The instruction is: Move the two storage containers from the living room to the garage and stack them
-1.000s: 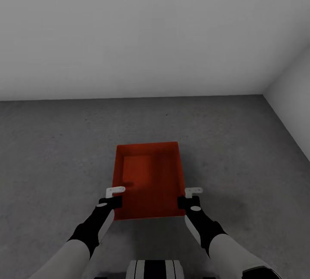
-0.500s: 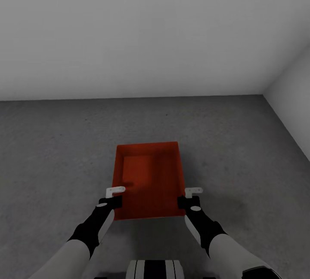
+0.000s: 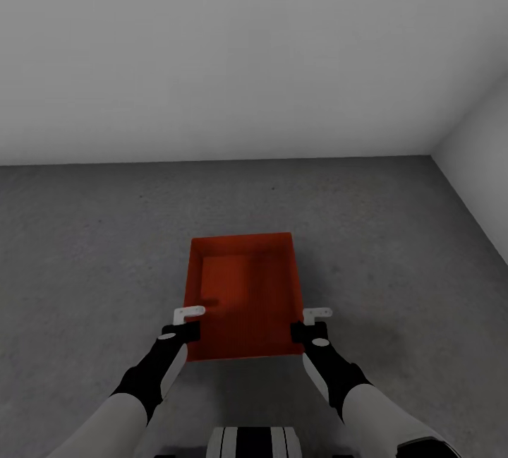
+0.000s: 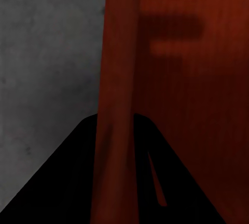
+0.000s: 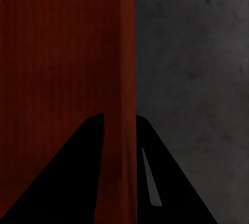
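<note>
Facing a plain white wall that meets a second wall in the corner at our right, we stand on the dark grey mottled floor of the garage. Between our two arms sits one orange-red bin, lidless, its finely ribbed inside turned up toward our head camera, its long sides running away from us and its near short side just ahead of our trunk. We cannot tell from these views whether it rests on the floor or hangs a little above it. Our left gripper is at the bin's left wall near the near corner, and our left wrist camera shows that wall passing between the two dark fingers, one outside over the floor, one inside, so we are clenched on the wall. Our right gripper is at the right wall near the near corner, and the right wrist camera shows the same: the wall between the fingers, which grasp it, with bare floor beside it.
</note>
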